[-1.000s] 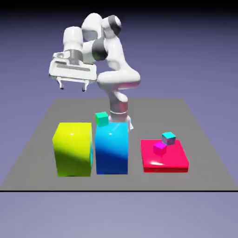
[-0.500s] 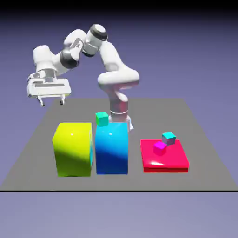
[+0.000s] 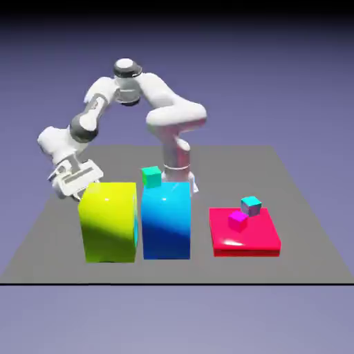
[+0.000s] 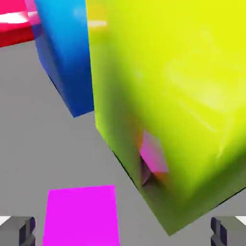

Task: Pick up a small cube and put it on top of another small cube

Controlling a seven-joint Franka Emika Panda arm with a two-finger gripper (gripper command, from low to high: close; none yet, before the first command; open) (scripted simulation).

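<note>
In the exterior view, the white robot arm (image 3: pixel 128 90) arched toward the exterior view's left, its tilted hand low behind the tall yellow block (image 3: pixel 110 222). The fingers (image 3: pixel 61 195) sat just beside that block's far upper corner, partly out of sight. To the exterior view's right of the fingers, past the yellow block, the blue block (image 3: pixel 166 221) stood upright on the gray table (image 3: pixel 214 173). A small green cube (image 3: pixel 151 178) appeared at its upper left edge; whether it rested there or behind could not be told. Well apart from the fingers, farther to the exterior view's right, a flat red slab (image 3: pixel 245 238) carried a small magenta cube (image 3: pixel 238 221). The small cyan cube (image 3: pixel 251 206), the one to be topped, showed at the slab's far edge.

In the hand view, the fingers were spread wide open, one at each side of the bottom edge, gripping nothing. The small purple cube (image 4: pixel 81 216), the one to be lifted, lay in the gap seen between them, nearer the left-hand fingertip in the picture and touching neither. The yellow block loomed above the right-hand fingertip, a pink patch on its face, with the blue block and red slab toward the upper left.
</note>
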